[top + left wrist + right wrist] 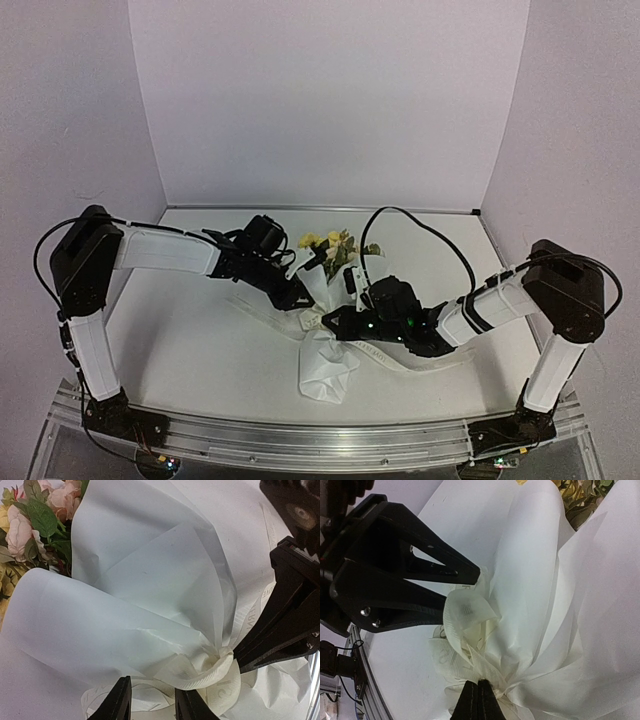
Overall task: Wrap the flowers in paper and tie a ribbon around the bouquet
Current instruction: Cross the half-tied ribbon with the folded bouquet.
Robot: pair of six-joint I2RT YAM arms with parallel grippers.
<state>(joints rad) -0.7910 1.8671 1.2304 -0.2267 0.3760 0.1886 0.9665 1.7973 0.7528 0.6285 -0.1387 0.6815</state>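
Observation:
The bouquet lies mid-table, its flowers [330, 245] [30, 525] [580, 500] pointing to the far side. The white paper [325, 375] [150, 580] [545, 605] is pinched into a neck near its crumpled lower end. The ribbon [215, 677] [462, 612] is wound round that neck, and one tail [400, 358] trails right. My right gripper [332, 318] [479, 682] is shut on the ribbon at the neck. My left gripper [303, 300] [152, 690] faces it from the left, jaws apart, with a loose ribbon loop lying between its fingertips.
The white table [200, 340] is walled in white on three sides. An aluminium rail [300, 435] runs along the near edge under both arm bases. A black cable [440, 235] arcs above the right arm.

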